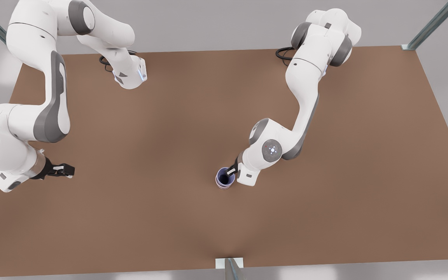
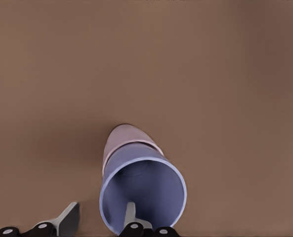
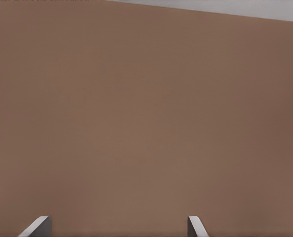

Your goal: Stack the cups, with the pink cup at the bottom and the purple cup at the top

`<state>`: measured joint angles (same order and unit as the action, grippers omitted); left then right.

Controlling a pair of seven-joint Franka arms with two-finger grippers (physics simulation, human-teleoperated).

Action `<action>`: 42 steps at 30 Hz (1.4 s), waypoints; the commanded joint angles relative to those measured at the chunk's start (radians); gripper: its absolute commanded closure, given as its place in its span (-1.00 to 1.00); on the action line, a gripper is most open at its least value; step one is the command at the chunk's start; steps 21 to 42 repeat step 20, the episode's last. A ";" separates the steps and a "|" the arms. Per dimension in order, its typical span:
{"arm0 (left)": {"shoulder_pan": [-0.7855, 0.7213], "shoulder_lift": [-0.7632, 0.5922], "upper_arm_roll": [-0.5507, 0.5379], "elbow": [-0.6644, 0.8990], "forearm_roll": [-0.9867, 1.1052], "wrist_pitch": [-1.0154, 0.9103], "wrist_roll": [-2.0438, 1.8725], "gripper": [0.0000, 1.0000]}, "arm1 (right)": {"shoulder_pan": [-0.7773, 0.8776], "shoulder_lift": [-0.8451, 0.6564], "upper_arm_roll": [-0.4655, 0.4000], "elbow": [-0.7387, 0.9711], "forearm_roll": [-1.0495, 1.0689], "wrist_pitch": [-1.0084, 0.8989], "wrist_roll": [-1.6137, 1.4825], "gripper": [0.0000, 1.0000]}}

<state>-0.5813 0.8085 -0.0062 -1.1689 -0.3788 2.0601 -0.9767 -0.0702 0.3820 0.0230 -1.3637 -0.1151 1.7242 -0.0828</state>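
Note:
The purple cup (image 1: 219,177) sits nested inside the pink cup (image 1: 224,187), standing upright on the brown table (image 1: 150,128) midway from left to right in the front view. In the left wrist view the purple cup (image 2: 151,182) rises out of the pink cup (image 2: 129,136), whose pale wall shows beneath it. My left gripper (image 1: 230,173) (image 2: 101,219) straddles the purple cup's wall, with one finger (image 2: 131,215) inside and the other outside; both stand apart from the wall, so it is open. My right gripper (image 1: 68,170) (image 3: 117,227) waits open over bare table at the front view's left.
Metal frame posts stand at the table's far corners (image 1: 434,23) and at its near edge (image 1: 230,268). Both arm bases sit along the far edge. Brown tabletop stretches around the stack on every side.

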 commanded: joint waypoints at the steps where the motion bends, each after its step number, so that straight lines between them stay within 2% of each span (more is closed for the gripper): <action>1: 0.000 0.000 0.000 0.000 0.000 0.000 0.000 -1.00 | 0.000 0.000 0.000 0.000 0.000 0.000 0.000 -1.00; 9: 0.000 -0.021 0.012 0.005 0.009 -0.027 0.001 -1.00 | 0.004 0.001 0.000 0.000 0.002 0.012 0.002 -1.00; 10: 0.080 -0.097 0.015 0.023 0.040 -0.225 0.024 -1.00 | 0.004 0.001 0.000 0.000 0.002 0.014 0.002 -1.00; 11: 0.109 -0.173 0.014 0.023 0.194 -0.359 0.079 -1.00 | 0.004 0.001 0.000 0.000 0.002 0.014 0.002 -1.00; 13: 0.274 -0.311 0.018 0.023 0.262 -0.560 0.530 -1.00 | 0.003 0.001 0.000 0.000 0.002 0.014 0.002 -1.00; 14: 0.296 -0.344 0.051 0.023 0.362 -0.624 0.777 -1.00 | 0.009 0.000 0.000 0.000 0.002 0.014 0.005 -1.00; 15: 0.299 -0.364 0.107 0.023 0.374 -0.646 0.872 -1.00 | 0.012 -0.003 0.002 0.000 0.003 0.012 0.015 -1.00; 16: 0.301 -0.405 0.120 -0.012 0.383 -0.634 0.869 -1.00 | 0.012 -0.006 0.005 0.002 0.005 0.012 0.015 -1.00; 17: 0.301 -0.531 0.120 -0.199 0.431 -0.554 0.868 -1.00 | 0.013 -0.006 0.006 0.002 0.006 0.012 0.018 -1.00; 18: 0.308 -0.563 0.120 -0.244 0.429 -0.526 0.863 -1.00 | 0.012 -0.008 0.008 0.002 0.006 0.011 0.012 -1.00; 42: 0.316 -0.557 0.120 -0.244 0.423 -0.540 0.863 -1.00 | 0.013 -0.015 0.008 0.011 0.006 0.006 0.017 -1.00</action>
